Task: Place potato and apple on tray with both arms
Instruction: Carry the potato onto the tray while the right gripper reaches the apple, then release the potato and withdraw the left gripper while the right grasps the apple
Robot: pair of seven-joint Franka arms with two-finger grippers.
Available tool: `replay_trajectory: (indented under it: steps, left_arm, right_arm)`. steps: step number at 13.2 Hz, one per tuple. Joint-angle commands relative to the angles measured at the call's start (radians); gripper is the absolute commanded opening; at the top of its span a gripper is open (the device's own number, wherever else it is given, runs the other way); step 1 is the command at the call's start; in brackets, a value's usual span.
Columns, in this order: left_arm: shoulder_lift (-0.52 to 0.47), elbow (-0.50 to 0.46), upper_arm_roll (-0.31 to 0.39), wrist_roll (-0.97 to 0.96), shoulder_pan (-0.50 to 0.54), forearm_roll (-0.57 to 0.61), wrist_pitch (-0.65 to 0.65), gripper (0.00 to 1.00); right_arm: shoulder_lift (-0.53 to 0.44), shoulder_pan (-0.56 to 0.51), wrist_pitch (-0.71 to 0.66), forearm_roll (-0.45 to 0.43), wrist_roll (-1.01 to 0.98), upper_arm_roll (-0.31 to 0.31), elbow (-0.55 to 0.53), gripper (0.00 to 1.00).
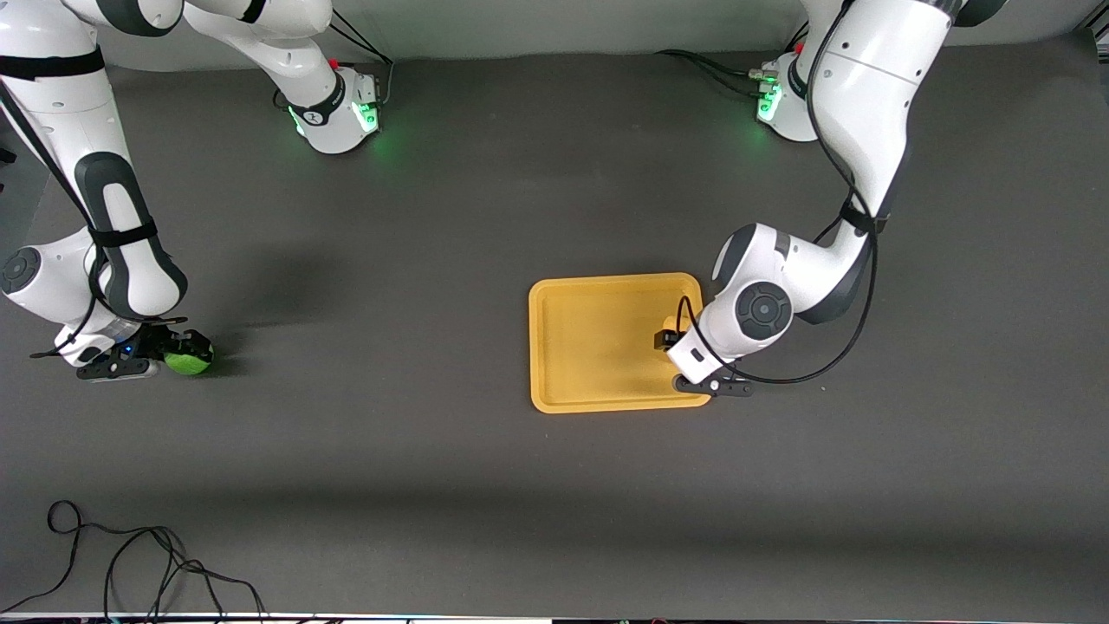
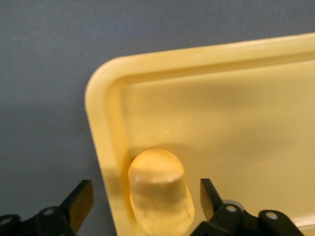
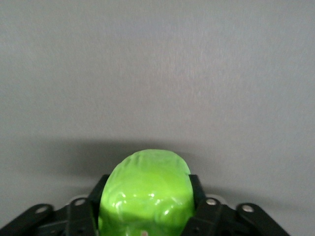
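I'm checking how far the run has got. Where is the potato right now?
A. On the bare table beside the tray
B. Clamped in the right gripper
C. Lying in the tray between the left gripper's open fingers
C: in the left wrist view the potato lies in the tray, gaps either side to the left gripper fingers.

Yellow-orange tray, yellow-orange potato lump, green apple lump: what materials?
The yellow-orange rectangular tray: likely moulded plastic, smooth, satin sheen on rounded rim. The yellow-orange oval potato: matte, perhaps foam or soft plastic. The green bumpy apple: glossy plastic or rubber, bright highlights.
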Motion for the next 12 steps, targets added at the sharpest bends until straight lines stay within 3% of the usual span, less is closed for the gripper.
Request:
replay_trajectory:
  steps: [1, 2, 4, 7, 10, 12]
  left_arm:
    - [-0.16, -0.003, 0.032, 0.005, 0.046, 0.009, -0.173, 0.99]
    - [-0.206, 0.018, 0.033, 0.015, 0.077, 0.01, -0.224, 0.99]
    - [-0.312, 0.022, 0.035, 0.087, 0.148, 0.012, -0.283, 0.99]
    - [-0.454, 0.025, 0.041, 0.265, 0.264, 0.012, -0.414, 1.0]
    - [-0.519, 0.083, 0.042, 0.472, 0.401, 0.012, -0.575, 1.0]
    - [-0.539, 0.101, 0.044, 0.485, 0.436, 0.025, -0.604, 1.0]
  right_arm:
    - [-0.04, 0.028, -0.127, 0.025, -0.018, -0.011, 0.077, 0.37]
    - [-0.069, 0.051, -0.177, 0.01, -0.017, -0.022, 0.098, 0.37]
    - [-0.151, 0.055, -0.237, -0.105, -0.003, -0.04, 0.118, 0.37]
    - [-0.268, 0.054, -0.526, -0.295, 0.178, -0.04, 0.225, 0.37]
    - [-0.302, 0.072, -0.81, -0.374, 0.282, -0.031, 0.407, 0.37]
    - [-0.299, 0.123, -0.879, -0.375, 0.325, -0.031, 0.48, 0.37]
